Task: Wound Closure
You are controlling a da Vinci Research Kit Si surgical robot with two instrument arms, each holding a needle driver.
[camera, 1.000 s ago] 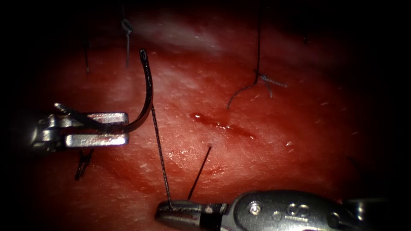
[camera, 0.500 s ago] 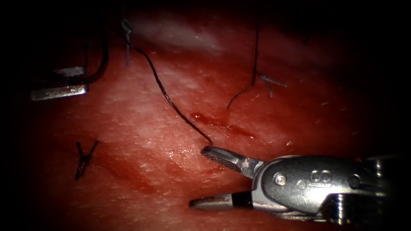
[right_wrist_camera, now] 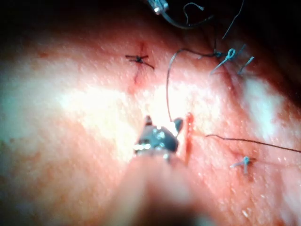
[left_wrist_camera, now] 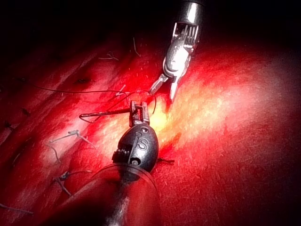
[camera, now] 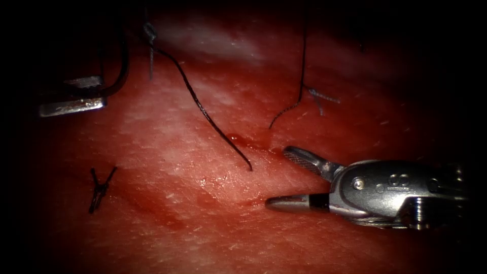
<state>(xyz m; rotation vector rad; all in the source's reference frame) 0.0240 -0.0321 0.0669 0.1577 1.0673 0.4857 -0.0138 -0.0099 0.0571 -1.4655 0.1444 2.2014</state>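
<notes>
Two claws (camera: 276, 177) (camera: 76, 94), one needle (camera: 119, 66), one thread (camera: 203, 109).

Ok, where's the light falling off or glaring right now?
Endoscope view: edges go dark; the left tool, shut on the needle near one end, clear of the tissue, sits in shadow left of the cut; the open, empty right tool glints. Left wrist view: strong glare on tissue.

Dark curved needle (camera: 119, 71) clear of tissue (camera: 213, 213), thread (camera: 203, 109) trailing.
</notes>
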